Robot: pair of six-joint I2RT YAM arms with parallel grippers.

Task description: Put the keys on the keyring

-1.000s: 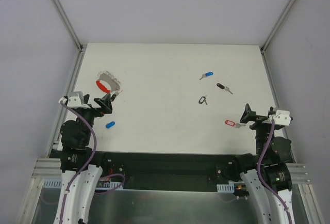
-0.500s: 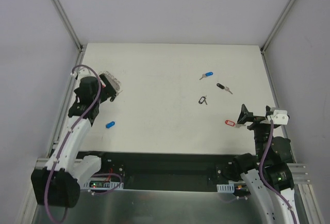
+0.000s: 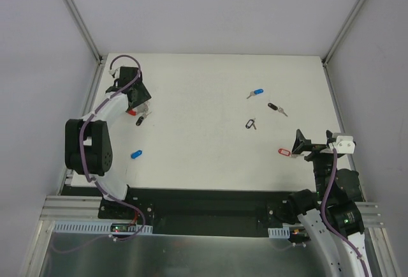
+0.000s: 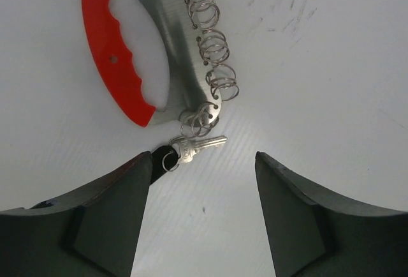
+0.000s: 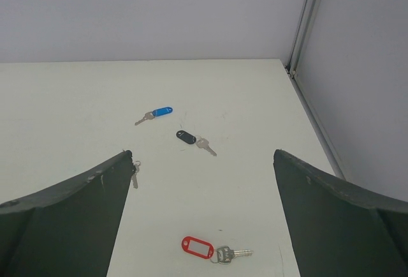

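Observation:
The keyring (image 4: 118, 66) has a red plastic grip, a silver plate and a row of wire rings (image 4: 213, 53). It lies at the table's back left, and in the top view only a part of the keyring (image 3: 132, 111) shows under the arm. A silver key (image 4: 194, 146) with a black tag lies at its lower end, touching the last rings. My left gripper (image 4: 201, 162) hovers just above it, open and holding nothing. Blue (image 5: 158, 112), black (image 5: 188, 137) and red-tagged keys (image 5: 199, 247) lie ahead of my open right gripper (image 5: 203, 156).
A loose blue tag (image 3: 136, 154) lies near the front left. Another key on a black ring (image 3: 251, 123) sits mid-right, half hidden by a finger in the right wrist view. Metal frame posts (image 3: 95, 57) line the table's sides, close to the left arm.
The left arm has swung out from near its base to the keyring at the back left, and its jaws have narrowed a little. The right arm has barely moved.

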